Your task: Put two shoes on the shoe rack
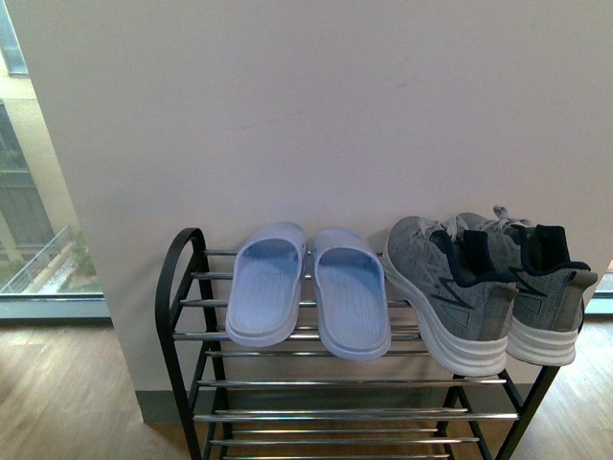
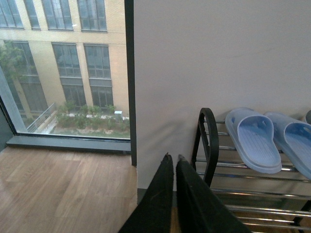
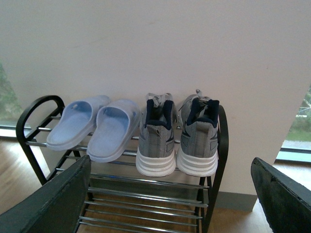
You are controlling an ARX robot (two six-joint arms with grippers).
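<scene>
Both pairs sat on the top tier of the black metal shoe rack with chrome rod shelves (image 1: 182, 287). The pale blue foam slides (image 1: 306, 287) lay side by side toward the rack's left end, toes to the wall. The grey knit sneakers with thick white soles (image 1: 488, 287) stood just beside them at the right end, heels outward and overhanging the front rods.

The left gripper (image 2: 173, 158) had its fingers pressed together and held nothing; it hung near the rack's arched left side frame without touching it. The right gripper (image 3: 170, 194) had its fingers spread wide and empty, facing the sneakers from in front of the rack.

Judged from this layout, placement appeared complete and the step in hand was clearing the arms. The right arm should draw straight back from the rack, fingers kept apart, so that neither finger catches the projecting heels. The left arm should clear the side frame before moving sideways.
</scene>
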